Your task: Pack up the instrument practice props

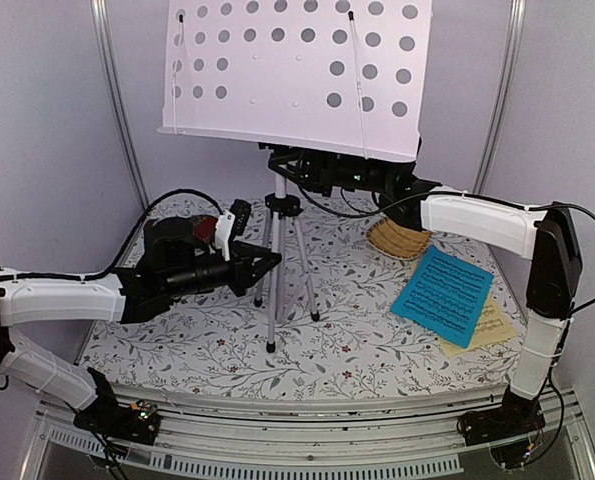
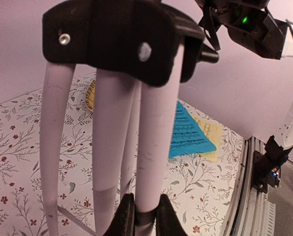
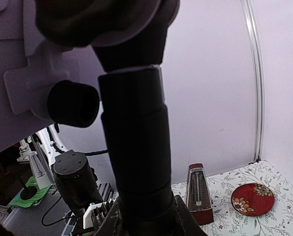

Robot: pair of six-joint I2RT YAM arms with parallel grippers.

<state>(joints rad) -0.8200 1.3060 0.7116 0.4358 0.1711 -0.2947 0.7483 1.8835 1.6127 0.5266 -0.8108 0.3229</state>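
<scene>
The silver tripod music stand (image 1: pixel 297 70) stands upright at mid-table, its perforated desk high at the back. My left gripper (image 1: pixel 267 265) is shut on one tripod leg (image 2: pixel 153 147), with the dark fingertips (image 2: pixel 124 219) pinching its upper part. My right gripper (image 1: pixel 312 172) sits under the desk, shut on the stand's black upper column (image 3: pixel 136 162). The blue music sheet (image 1: pixel 445 295) lies on the pale-yellow sheet (image 1: pixel 489 328) at the right. The red-brown metronome (image 3: pixel 199 194) stands by the wall. In the top view my left arm mostly hides it.
A wicker basket (image 1: pixel 397 238) sits at the back right, behind the sheets. A red flowered plate (image 3: pixel 252 199) lies beside the metronome. The floral cloth (image 1: pixel 357 350) covers the table. Walls close in the back and both sides.
</scene>
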